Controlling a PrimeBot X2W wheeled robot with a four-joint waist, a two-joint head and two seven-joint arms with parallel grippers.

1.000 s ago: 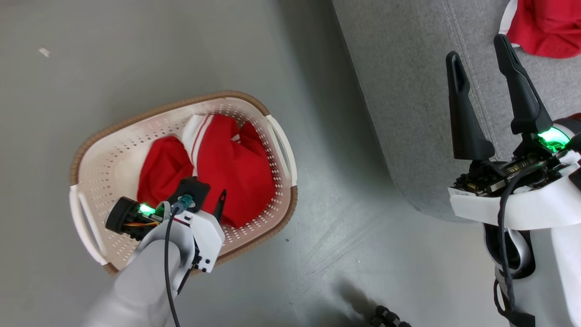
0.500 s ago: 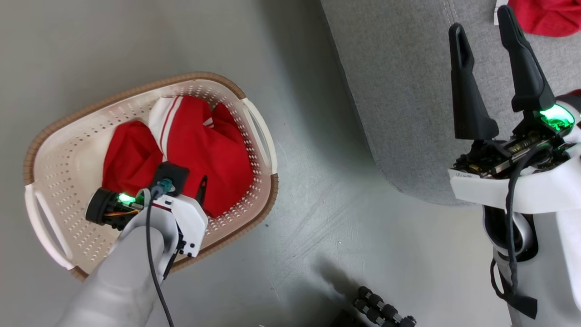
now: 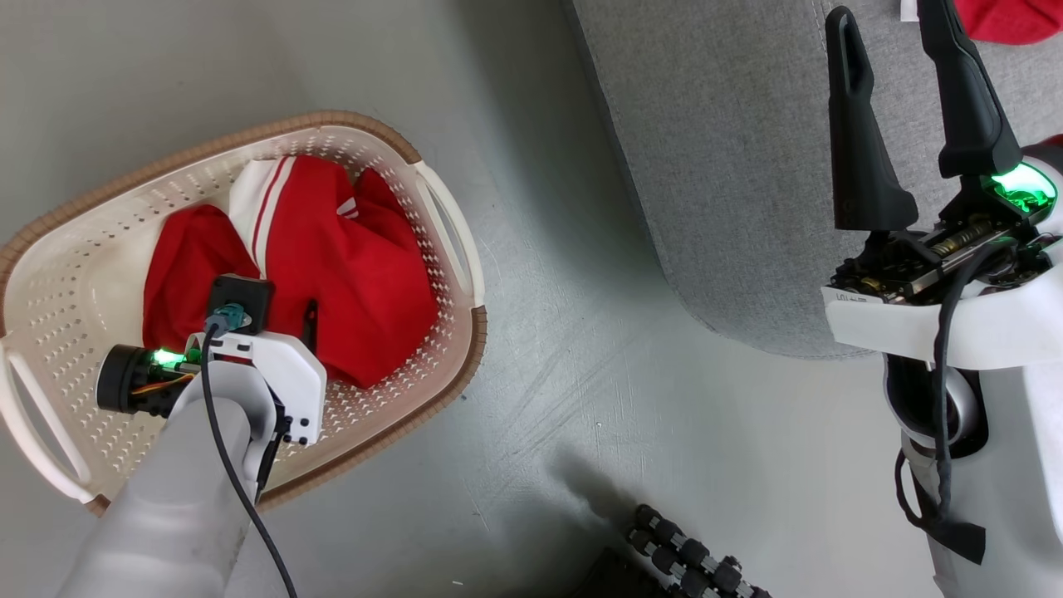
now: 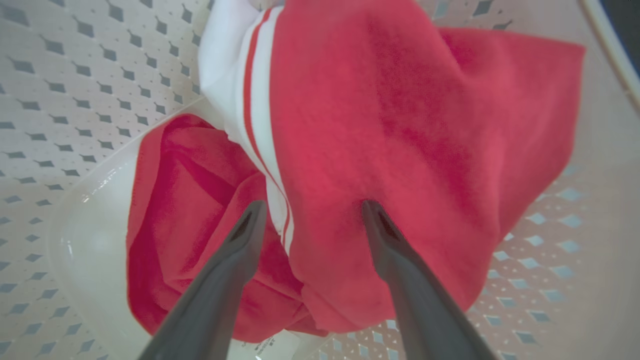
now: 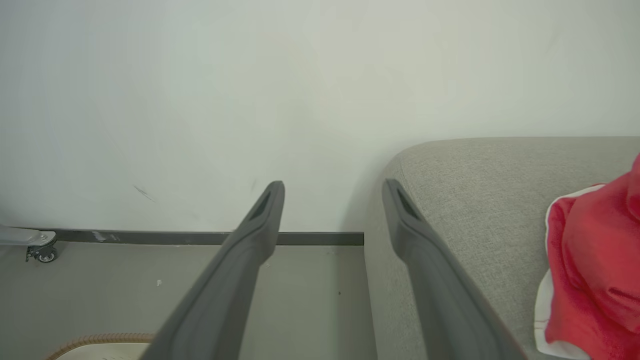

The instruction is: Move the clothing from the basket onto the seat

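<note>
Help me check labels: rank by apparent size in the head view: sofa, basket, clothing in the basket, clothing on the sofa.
1. sofa and basket: about alike, both cut by the frame, so unranked
2. clothing in the basket
3. clothing on the sofa, cut by the edge

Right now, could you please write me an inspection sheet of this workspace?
Surface: grey floor, scuffed; basket stands on it.
Job's things: red clothing bunched in the cream basket; another red garment already on the grey sofa.
Clutter: black ribbed object at the floor's near edge, unidentifiable; caster wheel by the wall.
Grippers: left gripper open, tips at the basket's clothing, nothing gripped; right gripper open, empty, near the sofa.
Cables: black cable along the left forearm; second black cable looping at the right wrist.
Surroundings: white wall, dark skirting.
</note>
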